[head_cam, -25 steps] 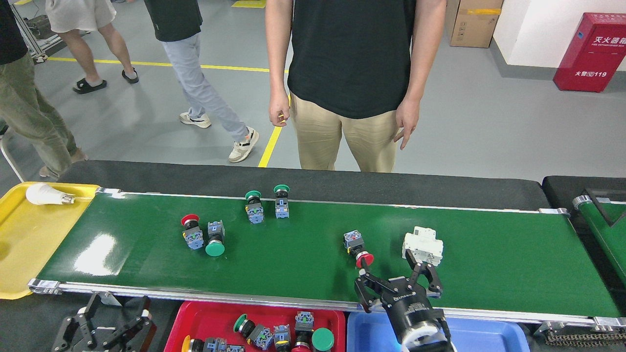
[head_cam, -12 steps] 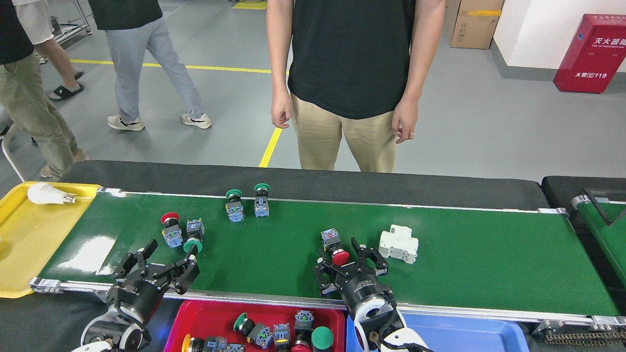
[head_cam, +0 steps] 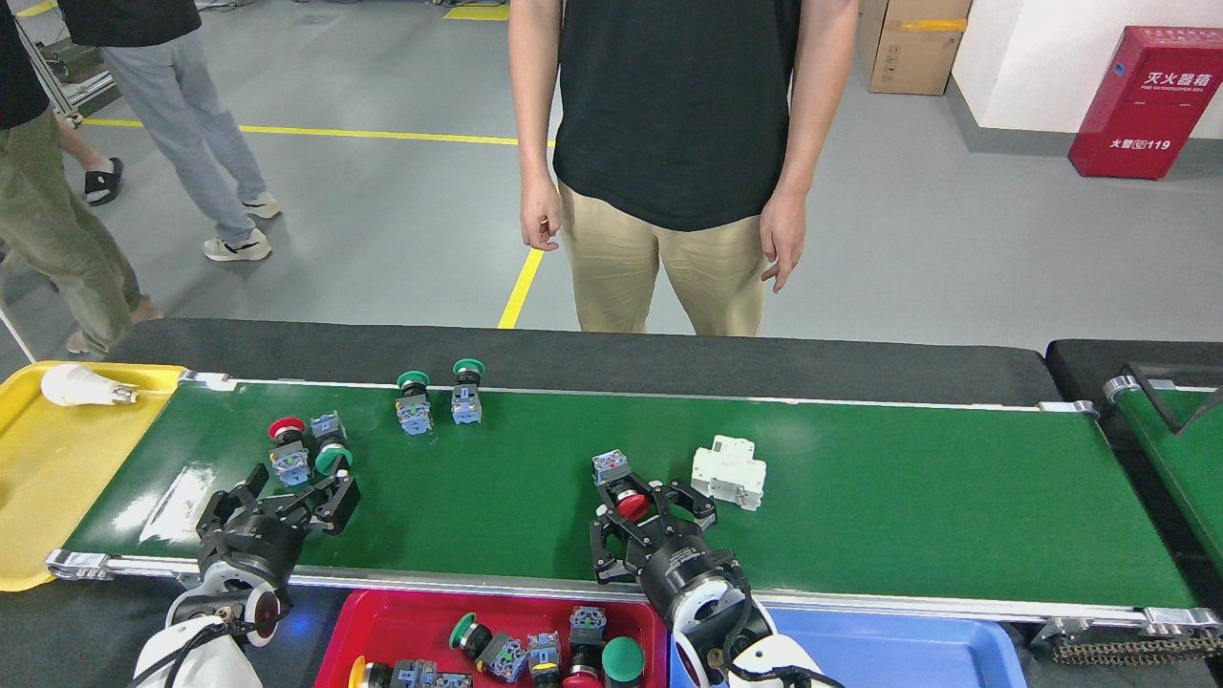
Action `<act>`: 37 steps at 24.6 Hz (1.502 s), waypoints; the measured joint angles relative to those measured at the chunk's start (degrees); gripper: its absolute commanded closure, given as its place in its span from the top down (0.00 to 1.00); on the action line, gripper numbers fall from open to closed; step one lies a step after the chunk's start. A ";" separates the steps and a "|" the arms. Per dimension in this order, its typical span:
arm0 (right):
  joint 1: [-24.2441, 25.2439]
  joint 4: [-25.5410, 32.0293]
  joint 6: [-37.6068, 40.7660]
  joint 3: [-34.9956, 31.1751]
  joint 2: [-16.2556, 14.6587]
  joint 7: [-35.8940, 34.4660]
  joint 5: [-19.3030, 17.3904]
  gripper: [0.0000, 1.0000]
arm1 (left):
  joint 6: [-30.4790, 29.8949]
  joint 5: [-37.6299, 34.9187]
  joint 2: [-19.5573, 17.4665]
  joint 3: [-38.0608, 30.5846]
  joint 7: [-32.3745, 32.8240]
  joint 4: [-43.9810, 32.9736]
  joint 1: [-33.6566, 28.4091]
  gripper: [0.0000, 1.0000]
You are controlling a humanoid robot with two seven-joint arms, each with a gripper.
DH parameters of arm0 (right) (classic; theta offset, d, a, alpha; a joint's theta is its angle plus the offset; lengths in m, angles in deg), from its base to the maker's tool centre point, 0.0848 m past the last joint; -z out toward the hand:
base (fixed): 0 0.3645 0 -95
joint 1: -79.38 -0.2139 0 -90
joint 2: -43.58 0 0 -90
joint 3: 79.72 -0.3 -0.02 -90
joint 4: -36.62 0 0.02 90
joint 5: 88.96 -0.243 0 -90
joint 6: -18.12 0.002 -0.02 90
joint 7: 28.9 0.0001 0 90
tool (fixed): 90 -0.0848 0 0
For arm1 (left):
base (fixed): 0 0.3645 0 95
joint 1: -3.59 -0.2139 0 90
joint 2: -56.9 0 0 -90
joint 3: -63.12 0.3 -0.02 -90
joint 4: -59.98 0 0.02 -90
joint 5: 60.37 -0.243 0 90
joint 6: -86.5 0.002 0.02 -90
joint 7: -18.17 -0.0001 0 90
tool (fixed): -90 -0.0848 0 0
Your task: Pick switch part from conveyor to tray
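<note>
Two open fingers of the right gripper straddled the red-capped switch part on the conveyor — gripping nothing yet. Closing late could knock it aside — the tray waited below.

Red-capped switch part flat on glossy green conveyor; red tray holding several.

A smooth grey floor fills the upper frame, crossed by yellow lines. At upper right, a red fire-extinguisher cabinet and a cardboard box stand against a white wall.
</note>
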 measured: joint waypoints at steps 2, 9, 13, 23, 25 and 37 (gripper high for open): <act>3.10 5.00 2.71 3.23 -1.56 0.77 0.02 0.03 | 0.18 0.00 -0.38 -0.10 -0.02 2.57 1.94 1.00; 9.25 11.43 8.97 12.20 -4.71 4.00 0.21 1.00 | 8.71 0.01 -2.78 0.01 -1.75 15.47 10.33 0.96; 9.87 12.06 9.46 11.89 -4.86 4.10 0.20 1.00 | 16.92 0.00 -3.18 1.77 -7.07 21.54 13.28 0.46; 23.28 22.49 -1.59 -17.35 -5.29 0.08 -0.08 1.00 | 18.38 1.66 -4.26 2.78 -9.22 23.67 14.44 0.05; 26.69 22.63 -2.06 -23.92 -5.79 -1.16 -0.14 1.00 | 16.84 3.45 -4.27 2.82 -9.40 19.89 12.96 0.05; 32.99 22.64 -0.59 -32.54 -11.48 -6.05 -7.61 1.00 | -26.48 10.97 -2.00 11.82 -5.86 -42.06 -35.95 1.00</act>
